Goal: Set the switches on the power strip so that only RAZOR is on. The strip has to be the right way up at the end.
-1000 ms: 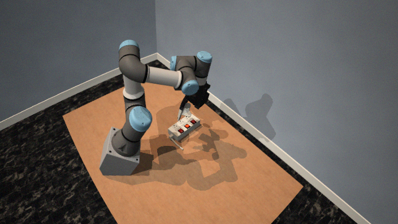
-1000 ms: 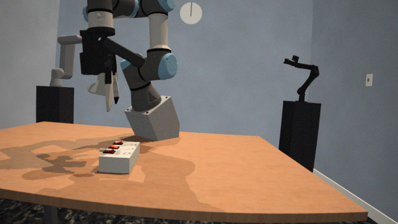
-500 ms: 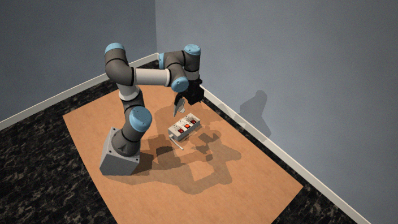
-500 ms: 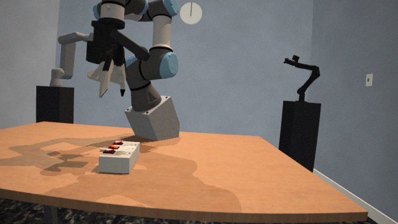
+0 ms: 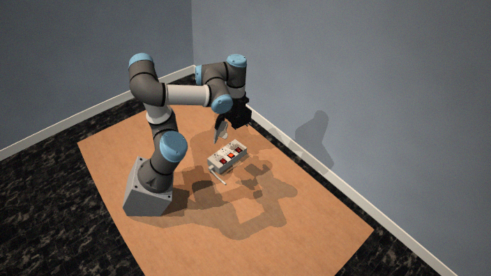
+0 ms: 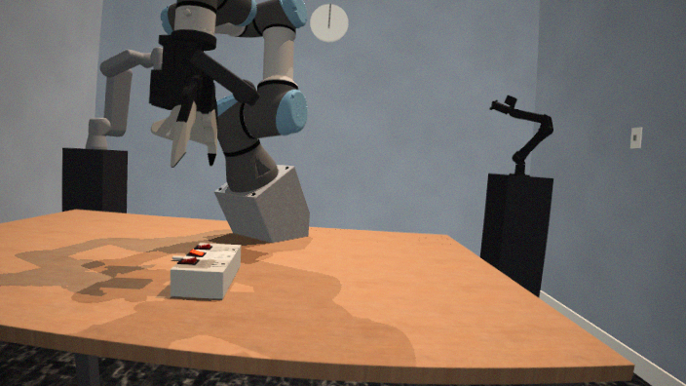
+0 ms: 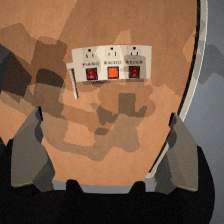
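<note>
A white power strip (image 5: 227, 156) lies the right way up on the wooden table, sockets and switches facing up. It also shows in the exterior view (image 6: 206, 270) and in the wrist view (image 7: 111, 64). Its three red rocker switches are labelled PIANO (image 7: 91, 74), RADIO (image 7: 113, 72) and RAZOR (image 7: 134, 71). The RADIO switch glows bright orange-red; PIANO and RAZOR look darker red. A short grey cord stub (image 5: 217, 176) sticks out of one end. My gripper (image 6: 192, 158) is open and empty, hanging well above the strip, fingers pointing down.
The arm's grey base block (image 5: 146, 195) stands on the table near the strip. The table's far edge and the wall run close behind the strip (image 5: 279, 134). Two other arms on black pedestals (image 6: 516, 224) stand off the table.
</note>
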Robot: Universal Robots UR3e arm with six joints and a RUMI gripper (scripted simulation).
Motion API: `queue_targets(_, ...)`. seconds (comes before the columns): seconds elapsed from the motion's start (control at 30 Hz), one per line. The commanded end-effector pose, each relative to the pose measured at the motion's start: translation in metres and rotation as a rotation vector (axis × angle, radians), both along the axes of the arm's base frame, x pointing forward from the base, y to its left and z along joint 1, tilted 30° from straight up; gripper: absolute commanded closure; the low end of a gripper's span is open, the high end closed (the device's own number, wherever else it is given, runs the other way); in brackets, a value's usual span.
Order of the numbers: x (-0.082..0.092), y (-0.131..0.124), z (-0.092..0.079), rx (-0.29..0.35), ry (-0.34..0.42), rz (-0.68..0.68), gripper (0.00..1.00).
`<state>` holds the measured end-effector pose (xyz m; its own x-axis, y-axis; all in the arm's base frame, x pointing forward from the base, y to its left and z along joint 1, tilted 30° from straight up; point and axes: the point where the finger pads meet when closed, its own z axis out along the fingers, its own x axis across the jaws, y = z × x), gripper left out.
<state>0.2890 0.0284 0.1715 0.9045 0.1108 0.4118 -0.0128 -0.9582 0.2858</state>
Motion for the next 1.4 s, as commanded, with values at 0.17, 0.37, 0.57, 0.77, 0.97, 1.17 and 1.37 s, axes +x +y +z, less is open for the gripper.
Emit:
queue_targets(0.17,0.001,0.000,0.000,-0.011,0.004,0.021,0.00)
queue_targets(0.37,0.003,0.000,-0.003,-0.047,0.027,0.095,0.00)
queue_targets(0.57,0.005,-0.001,-0.006,-0.090,0.053,0.181,0.00)
queue_targets(0.77,0.010,-0.002,-0.013,-0.179,0.108,0.361,0.00)
queue_targets(0.97,0.015,-0.004,-0.020,-0.270,0.165,0.547,0.00)
queue_targets(1.17,0.020,-0.006,-0.027,-0.370,0.227,0.748,0.00)
queue_targets(1.37,0.026,-0.008,-0.036,-0.487,0.300,0.986,0.00)
